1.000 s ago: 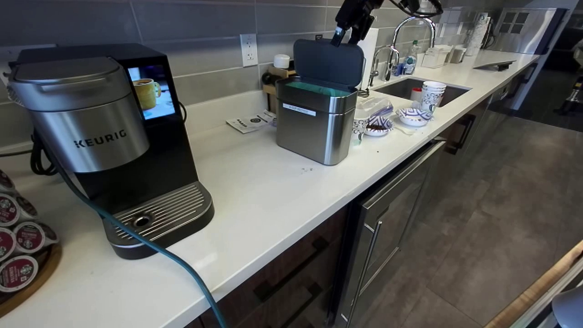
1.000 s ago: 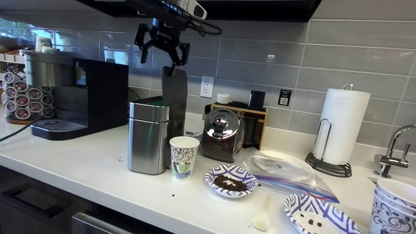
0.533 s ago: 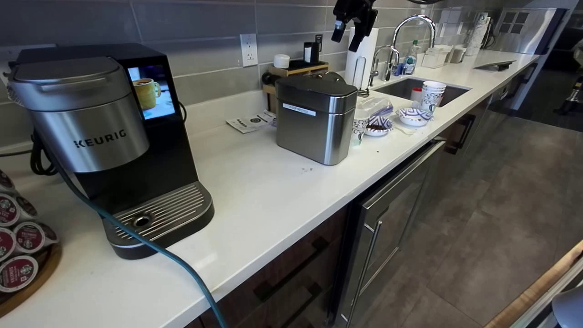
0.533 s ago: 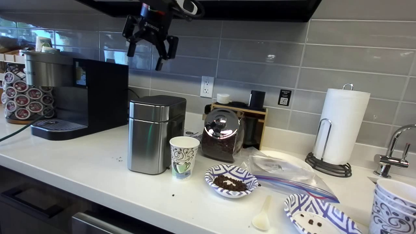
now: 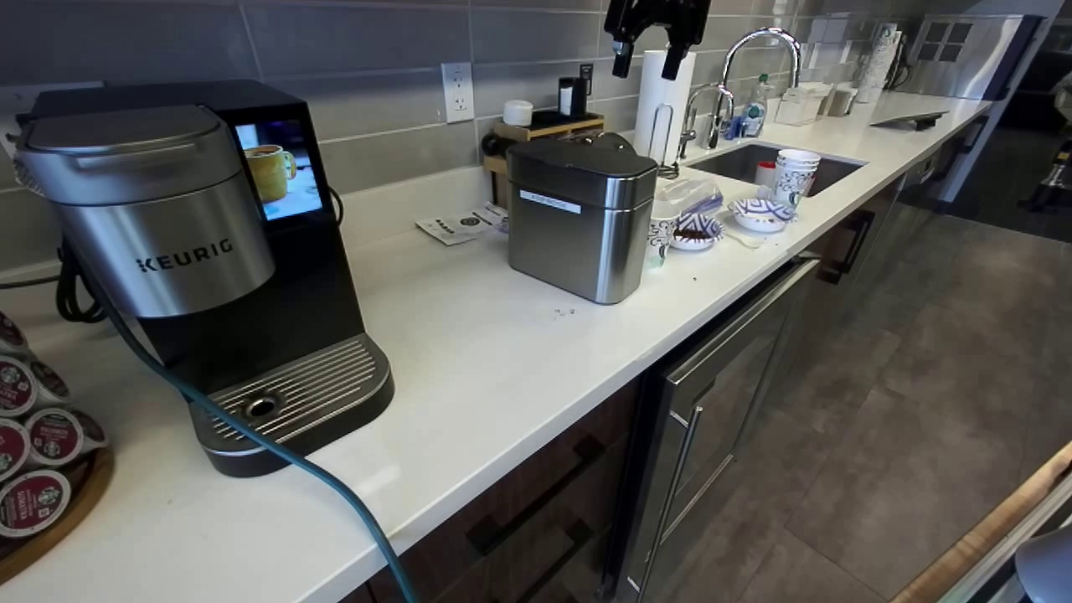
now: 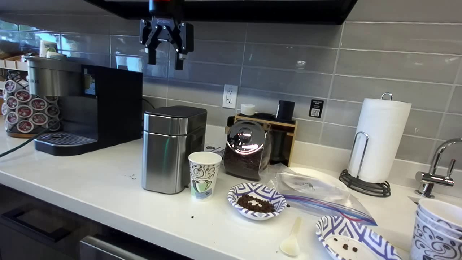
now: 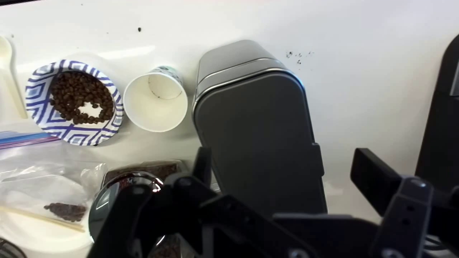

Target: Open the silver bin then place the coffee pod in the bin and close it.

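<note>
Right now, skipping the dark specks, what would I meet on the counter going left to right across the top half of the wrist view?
White spoon, patterned bowl, paper cup, silver bin, coffee machine at the right edge.

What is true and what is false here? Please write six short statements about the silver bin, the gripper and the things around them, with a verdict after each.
1. The lid of the silver bin is closed. True.
2. A paper cup stands upright beside the silver bin. True.
3. The gripper holds that paper cup. False: its fingers stand apart, holding nothing.
4. The bowl nearest that paper cup holds green leaves. False: it holds coffee beans.
5. The Keurig coffee machine stands on the floor. False: it stands on the white counter.
6. The gripper is higher than the silver bin. True.
</note>
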